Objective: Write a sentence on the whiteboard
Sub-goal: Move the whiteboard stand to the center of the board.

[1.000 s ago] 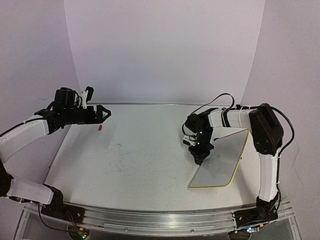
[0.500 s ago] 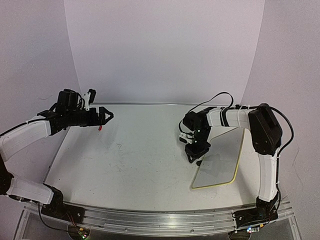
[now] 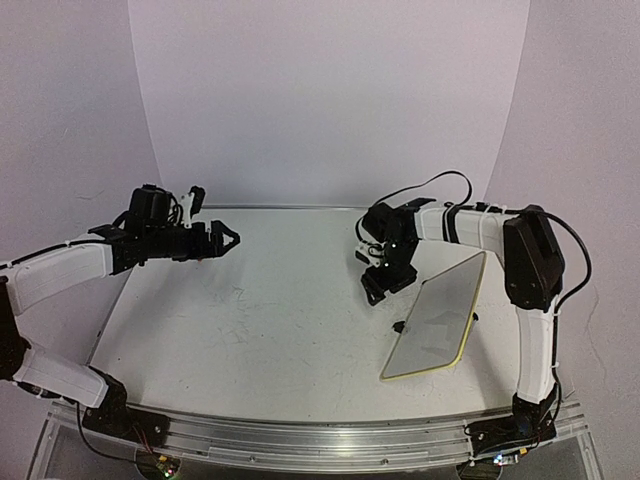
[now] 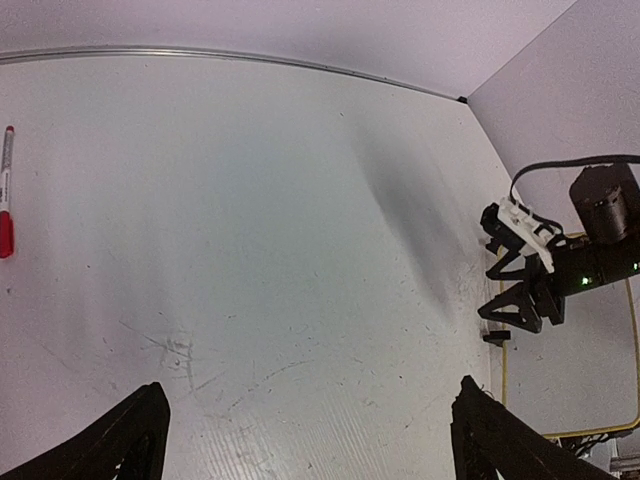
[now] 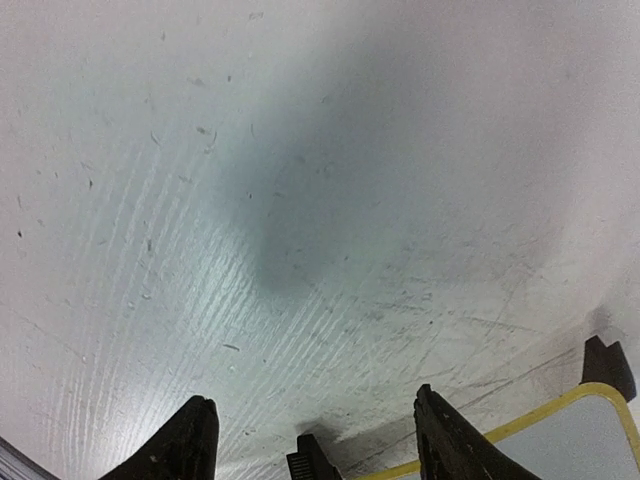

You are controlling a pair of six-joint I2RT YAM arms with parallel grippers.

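The whiteboard (image 3: 437, 318) appears to stand propped at a slant on the scribbled tabletop (image 3: 260, 320), on the right arm's side. Its long edges run from the near left to the far right, and its yellow rim and small black feet are in view. I can make out no red words on its face, so the sentence looks not yet begun.

The right gripper (image 3: 385, 284) hovers just beside the whiteboard's far-left corner, apart from it. In the right wrist view its fingers (image 5: 192, 440) stand spread with a black foot and a bit of the whiteboard's yellow rim showing between them, and the whiteboard's rim shows at the lower right edge. The left gripper (image 3: 228, 241) hangs well apart from the whiteboard, across the tabletop, with its fingers pointing toward it. Its jaws are spread wide and hold nothing.

The marker (image 4: 6, 190) lies still farther from the whiteboard than the left gripper does, at the left edge of the left wrist view. It has a pale barrel and a red end, and I cannot tell whether a cap is on it. The top view does not show it plainly.

My reading is that the step in hand is getting ready: the whiteboard is set in place and both pincers are free. The next move, I judge, calls for fetching the marker. The left arm sits nearer to it, so it would turn away from the whiteboard, come down over the barrel and close across it. The marker would then be carried over to the whiteboard's face, with any cap taken off first
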